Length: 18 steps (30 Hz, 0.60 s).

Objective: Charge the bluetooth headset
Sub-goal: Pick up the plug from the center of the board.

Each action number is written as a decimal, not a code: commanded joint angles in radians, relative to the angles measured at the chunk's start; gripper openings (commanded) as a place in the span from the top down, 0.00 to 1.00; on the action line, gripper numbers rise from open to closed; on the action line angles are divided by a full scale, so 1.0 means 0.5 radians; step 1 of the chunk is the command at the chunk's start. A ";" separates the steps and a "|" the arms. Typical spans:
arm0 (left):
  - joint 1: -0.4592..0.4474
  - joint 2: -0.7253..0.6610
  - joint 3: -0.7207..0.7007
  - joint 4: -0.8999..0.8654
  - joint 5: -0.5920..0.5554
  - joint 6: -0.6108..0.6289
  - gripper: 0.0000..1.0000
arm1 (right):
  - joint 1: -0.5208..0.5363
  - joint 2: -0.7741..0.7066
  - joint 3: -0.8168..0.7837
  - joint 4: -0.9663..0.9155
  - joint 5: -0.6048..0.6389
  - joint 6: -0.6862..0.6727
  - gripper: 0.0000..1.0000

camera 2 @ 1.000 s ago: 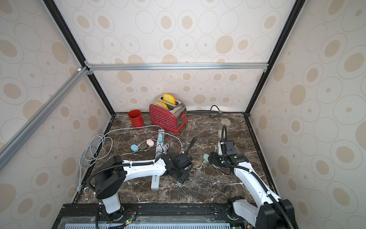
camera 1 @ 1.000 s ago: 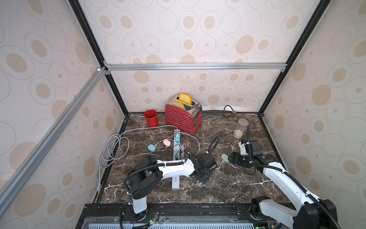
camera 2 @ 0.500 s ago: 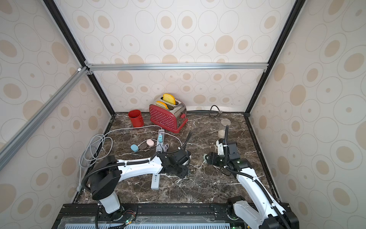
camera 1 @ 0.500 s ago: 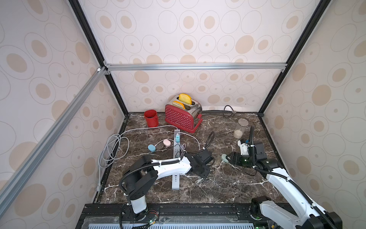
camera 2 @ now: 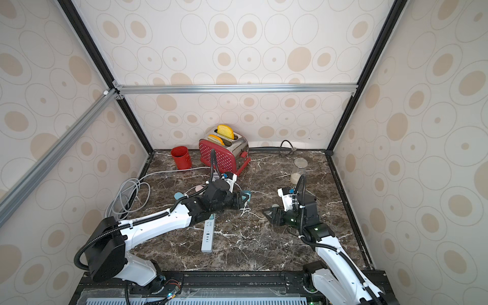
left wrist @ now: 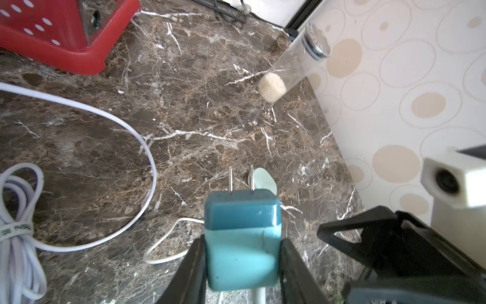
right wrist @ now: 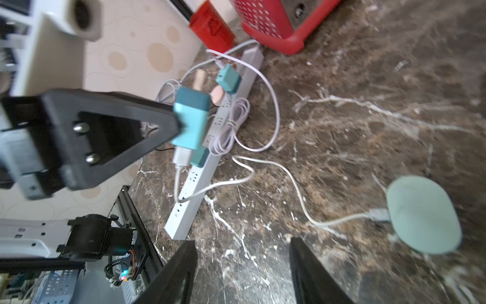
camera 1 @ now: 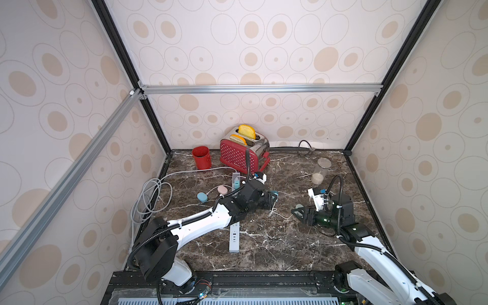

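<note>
Over the marble, left tool clamps the teal charger, arm outstretched; right tool gapes, seemingly empty

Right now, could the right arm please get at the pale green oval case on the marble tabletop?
Probably yes: the pale green case lies beside the open right gripper, nothing between them; only its white cable trails off.
</note>
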<state>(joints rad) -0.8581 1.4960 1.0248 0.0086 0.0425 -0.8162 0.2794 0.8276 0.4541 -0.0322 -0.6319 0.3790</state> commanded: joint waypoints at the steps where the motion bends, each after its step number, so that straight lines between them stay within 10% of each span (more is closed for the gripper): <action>1: 0.017 -0.026 0.012 0.197 -0.103 -0.226 0.89 | 0.151 -0.037 -0.085 0.412 0.057 -0.041 0.40; 18: 0.017 -0.047 -0.105 0.417 -0.089 -0.623 0.93 | 0.513 0.367 0.002 0.996 0.639 0.221 0.36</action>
<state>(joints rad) -0.8570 1.4960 0.9684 0.1577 0.0166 -1.0657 0.5114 0.9977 0.4229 0.3901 -0.3847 0.4644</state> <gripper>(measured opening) 0.400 0.630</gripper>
